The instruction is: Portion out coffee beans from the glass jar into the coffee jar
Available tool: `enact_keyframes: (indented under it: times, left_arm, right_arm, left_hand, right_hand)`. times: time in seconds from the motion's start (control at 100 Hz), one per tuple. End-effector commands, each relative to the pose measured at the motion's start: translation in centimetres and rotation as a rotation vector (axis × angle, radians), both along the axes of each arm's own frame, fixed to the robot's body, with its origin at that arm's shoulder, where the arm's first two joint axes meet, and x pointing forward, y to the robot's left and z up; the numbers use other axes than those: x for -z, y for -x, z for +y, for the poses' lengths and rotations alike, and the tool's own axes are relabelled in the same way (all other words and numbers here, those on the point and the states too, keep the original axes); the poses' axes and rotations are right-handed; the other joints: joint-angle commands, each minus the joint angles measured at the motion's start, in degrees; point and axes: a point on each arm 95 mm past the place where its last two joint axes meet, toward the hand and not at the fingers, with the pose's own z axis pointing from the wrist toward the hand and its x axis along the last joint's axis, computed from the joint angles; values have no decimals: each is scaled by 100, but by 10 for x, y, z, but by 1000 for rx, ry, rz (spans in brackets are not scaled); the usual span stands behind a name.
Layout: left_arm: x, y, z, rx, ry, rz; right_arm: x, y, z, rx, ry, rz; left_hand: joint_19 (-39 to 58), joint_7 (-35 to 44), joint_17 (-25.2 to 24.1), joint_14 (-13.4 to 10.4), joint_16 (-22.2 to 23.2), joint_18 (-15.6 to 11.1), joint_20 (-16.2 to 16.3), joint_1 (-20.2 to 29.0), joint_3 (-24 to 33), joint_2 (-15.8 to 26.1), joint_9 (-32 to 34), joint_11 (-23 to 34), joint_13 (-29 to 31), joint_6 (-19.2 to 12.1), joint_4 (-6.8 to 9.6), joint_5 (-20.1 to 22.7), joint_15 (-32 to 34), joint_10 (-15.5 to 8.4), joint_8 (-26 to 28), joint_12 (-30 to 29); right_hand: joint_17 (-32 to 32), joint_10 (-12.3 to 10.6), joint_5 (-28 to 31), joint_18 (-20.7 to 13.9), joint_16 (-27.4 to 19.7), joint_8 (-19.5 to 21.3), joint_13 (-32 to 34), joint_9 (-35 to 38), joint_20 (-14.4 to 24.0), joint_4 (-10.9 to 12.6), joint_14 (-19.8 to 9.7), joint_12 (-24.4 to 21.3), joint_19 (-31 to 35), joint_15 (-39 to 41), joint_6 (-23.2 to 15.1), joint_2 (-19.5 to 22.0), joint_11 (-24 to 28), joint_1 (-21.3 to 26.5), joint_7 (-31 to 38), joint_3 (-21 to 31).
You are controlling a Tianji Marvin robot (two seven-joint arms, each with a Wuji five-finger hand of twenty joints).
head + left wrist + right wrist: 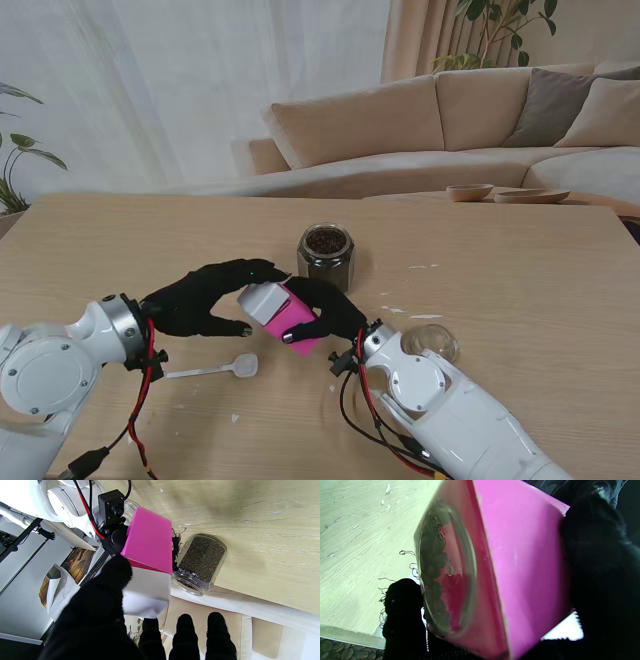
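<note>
The right hand grips the coffee jar [283,314] just beside glass jar [325,254]

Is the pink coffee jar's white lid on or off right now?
On. The white lid sits on the pink coffee jar, held tilted by the right hand, left hand open around the lid.

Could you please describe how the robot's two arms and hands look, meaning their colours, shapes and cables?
Both arms have glossy white rounded shells. The left hand and right hand are five-fingered and covered in black fabric gloves, slightly fuzzy, with loose threads. Red and black cables run along each wrist and hang under the left arm. The left wrist ends in a silver metal ring. A small black camera module sits at the right wrist.
</note>
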Motion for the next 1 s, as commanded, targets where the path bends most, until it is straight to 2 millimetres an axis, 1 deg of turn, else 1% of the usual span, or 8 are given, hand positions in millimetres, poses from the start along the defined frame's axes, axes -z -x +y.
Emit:
enact_keyframes:
  times: [0.0,0.13,0.22,0.25,0.39,0.49,0.73,0.99]
  left_arm:
    - [0,2,1,9,-5,11]
    - [-1,2,2,-3,10,11]
    - [-1,3,2,-29,29,12]
    - [-1,3,2,-40,37,16]
    - [-1,5,1,-91,54,27]
    - [0,5,-2,-121,61,38]
    - [4,7,-9,-136,15,47]
    - [5,7,-14,-105,-16,41]
  right_arm:
    - [0,1,4,-16,-1,2]
    - [0,1,4,-15,1,6]
    - [0,1,4,-15,2,8]
    - [0,1,4,-15,2,8]
    - [0,1,4,-14,0,6]
    - [0,0,4,-12,-1,5]
    - [0,1,4,-11,-2,5]
    - [1,1,4,-12,-4,5]
  left_hand:
    - [-170,-463,-86,-125,-128,-161,177,-289,-274,4,-219,-251,-250,144,68,-290,-130,-61,-175,9]
    - [-268,-598,-82,-106,-141,-147,225,-681,-668,73,-225,-304,-250,525,21,-275,-133,54,-778,-27]
    - [-277,-604,-63,-66,-131,-112,237,-1075,-884,265,-218,-270,-213,965,-40,-278,-116,152,-863,5]
    - [-313,-538,-41,-38,-109,-87,290,-1135,-1308,475,-178,-220,-182,1265,-23,-262,-110,227,-995,71]
    - [-284,-173,88,125,-2,114,413,-1492,-2071,1007,176,155,79,2245,-60,-204,-27,711,138,146]
    - [-272,-123,201,240,54,270,437,-1675,-2406,1234,544,331,296,2530,-57,313,39,1065,152,175]
    - [-155,175,404,411,186,468,515,-1903,-2461,1376,1105,617,732,2648,-65,1086,192,1238,268,265]
    - [-121,348,403,281,320,466,544,-553,-2105,1384,1002,858,727,2362,136,968,164,979,714,408]
  right_hand:
    - [25,-607,732,-71,159,215,360,392,60,252,-273,149,170,524,-1355,1197,470,1503,963,1726]
    - [25,-609,731,-71,160,219,363,396,60,252,-269,150,170,526,-1349,1195,472,1506,966,1728]
    - [25,-609,729,-71,160,219,357,394,60,251,-266,150,170,524,-1354,1191,471,1505,964,1727]
    - [25,-610,729,-71,161,219,364,396,60,252,-270,150,170,527,-1349,1196,472,1503,964,1729]
    - [25,-615,732,-68,160,220,360,391,61,251,-268,150,171,526,-1356,1197,470,1504,964,1729]
    - [25,-616,731,-68,160,219,358,391,61,251,-270,149,171,525,-1349,1197,470,1502,963,1730]
    - [25,-609,735,-68,161,222,361,392,62,252,-265,151,171,526,-1351,1192,469,1510,967,1738]
    - [25,-606,735,-68,162,222,362,388,62,250,-263,151,171,528,-1349,1197,468,1505,966,1742]
